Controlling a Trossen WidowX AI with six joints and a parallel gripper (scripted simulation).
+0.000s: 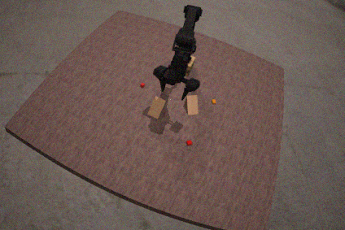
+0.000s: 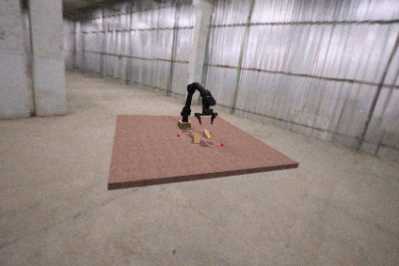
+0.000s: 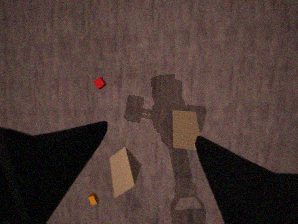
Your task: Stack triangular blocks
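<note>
The tan, wood-coloured triangular block nearer the orange cube (image 1: pixel 192 105) (image 2: pixel 207 133) (image 3: pixel 122 172) lies on the reddish-brown, streaked desk (image 1: pixel 81 93) (image 2: pixel 155 155) (image 3: pixel 240 50), a pale broad face lit and a darker side showing in the wrist view. Its partner, the second tan triangular block (image 1: pixel 157 107) (image 2: pixel 197 138) (image 3: pixel 185 130), lies apart from it, to its left in the top view and turned at a different angle, with the arm's shadow around it. Which of its faces is the slope I cannot tell for certain.

The step in hand looks like the approach to a first grasp; the blocks are not yet joined. The black two-fingered end effector (image 1: pixel 173 94) (image 2: pixel 206 123) (image 3: pixel 151 133) is spread wide with nothing between its fingers, above the desk near the first block. The next move probably calls for choosing one block, turning the fingers to match its sides, then descending without nudging the other. That block would likely need turning over before slope meets slope.

Farther out, the small orange cube (image 1: pixel 214 101) (image 3: pixel 93 199) sits just right of the first block in the top view, and a small red cube (image 1: pixel 189 143) (image 2: pixel 222 145) (image 3: pixel 99 83) below it.
</note>
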